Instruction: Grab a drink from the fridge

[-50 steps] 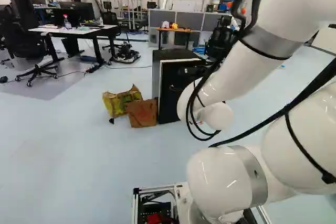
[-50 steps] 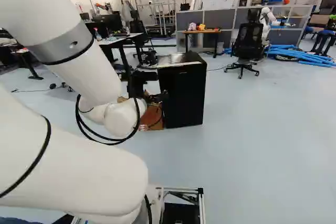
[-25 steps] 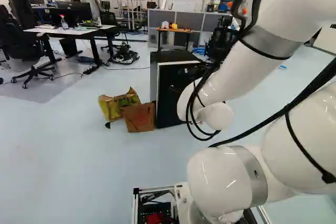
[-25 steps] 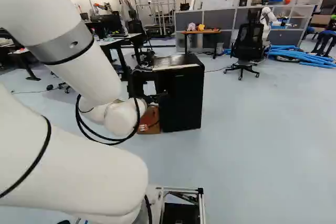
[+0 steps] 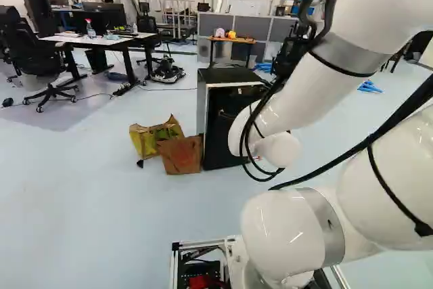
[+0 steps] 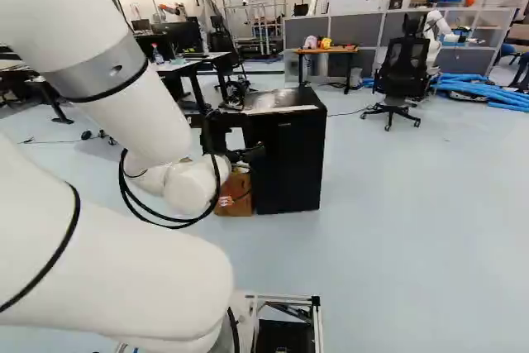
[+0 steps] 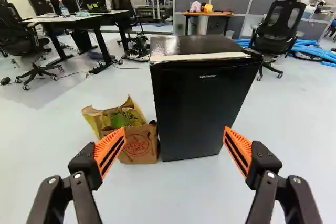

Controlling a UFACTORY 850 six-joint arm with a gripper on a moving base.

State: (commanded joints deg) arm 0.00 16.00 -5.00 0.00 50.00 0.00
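I've got my claw (image 6: 254,153) wide open, facing the blk mini fridge (image 7: 202,98), which stands on the floor (image 7: 294,140) ahead, door shut. Brown paper bag (image 7: 139,149) sits right beside it, w/ a yellowish bag (image 7: 100,120) adj. to that.

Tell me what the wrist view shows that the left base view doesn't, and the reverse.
Wrist view only: the ribbed orange pads on the open black gripper.

Left base view only: my white, jointed arm and the silver metal frame at its foot.

Both: the boxy black fridge, the brown paper bag, the yellow bag and the white-topped desk.
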